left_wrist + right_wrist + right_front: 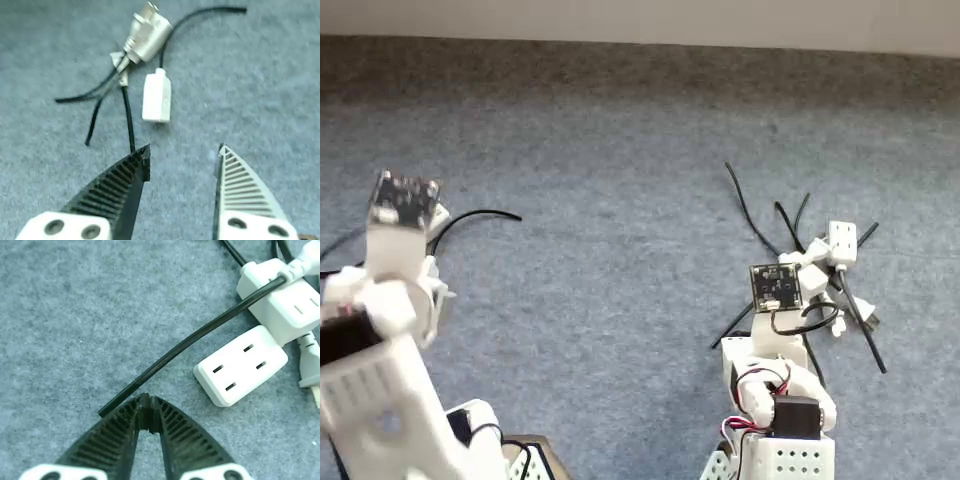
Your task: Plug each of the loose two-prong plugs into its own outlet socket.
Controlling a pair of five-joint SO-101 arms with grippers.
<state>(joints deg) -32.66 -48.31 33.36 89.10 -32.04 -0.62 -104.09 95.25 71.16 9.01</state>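
I see my right gripper [148,409] pressed together before two sockets, a nearer socket [242,365] and a farther socket [280,297]. My left gripper [182,152] is spread before two outlet blocks [156,97] and two plugs [146,31].

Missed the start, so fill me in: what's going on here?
Two robot arms face scattered plugs and sockets; neither holds anything. The left hand is open, short of two white sockets and two loose plugs. The right hand is shut and empty, its tips beside a black cord, near another outlet socket.
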